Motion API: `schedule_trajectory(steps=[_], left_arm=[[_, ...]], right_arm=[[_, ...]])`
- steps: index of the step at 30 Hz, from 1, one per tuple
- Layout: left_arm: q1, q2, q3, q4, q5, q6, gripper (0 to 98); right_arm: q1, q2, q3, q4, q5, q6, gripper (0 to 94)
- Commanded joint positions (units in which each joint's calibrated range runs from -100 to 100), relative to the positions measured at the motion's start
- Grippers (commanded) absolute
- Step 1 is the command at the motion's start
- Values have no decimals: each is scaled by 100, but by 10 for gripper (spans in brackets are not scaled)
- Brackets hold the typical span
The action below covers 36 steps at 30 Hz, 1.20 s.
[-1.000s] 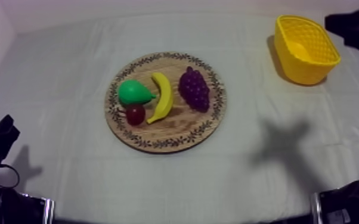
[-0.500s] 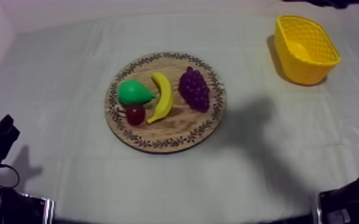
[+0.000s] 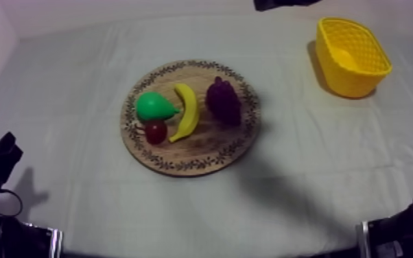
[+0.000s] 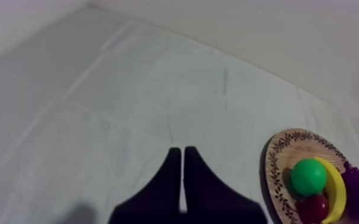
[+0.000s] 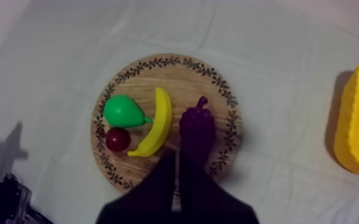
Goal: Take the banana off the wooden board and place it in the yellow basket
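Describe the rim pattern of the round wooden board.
A dark leafy-vine ring edges the round wooden board; best in right wrist view.

A: What's on the tabletop [image 3: 79, 82]?
B: Grey-white cloth over it, a bit creased. A round wooden board [image 3: 190, 165] w/ patterned rim lies flat, approx. mid-table.
A: Anything else?
B: One yellow basket [image 3: 339, 79], upright, far right corner, well apart from the board. Both sit directly on the cloth.
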Motion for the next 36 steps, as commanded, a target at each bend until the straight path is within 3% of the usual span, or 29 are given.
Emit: schedule_trajectory(steps=[1,18,25,29,34,36], left_arm=[[-1,-5,-1,-3,0,2,1],[-1,-5,-1,-3,0,2,1],[-1,-5,-1,-3,0,2,1],[-1,-5,-1,-3,0,2,1],[-1,-5,-1,-3,0,2,1],[-1,-5,-1,-3,0,2,1]], right_arm=[[-33,308,-133,16,112,-50,4],[-404,1153,-1369,-404,1461,-242,4],[-400,1229,-1489,-525,1605,-240,30],[-404,1236,-1433,-528,1577,-253,177],[-419,1238,-1421,-587,1529,-231,466],[-424,1242,-1414,-601,1483,-225,538]])
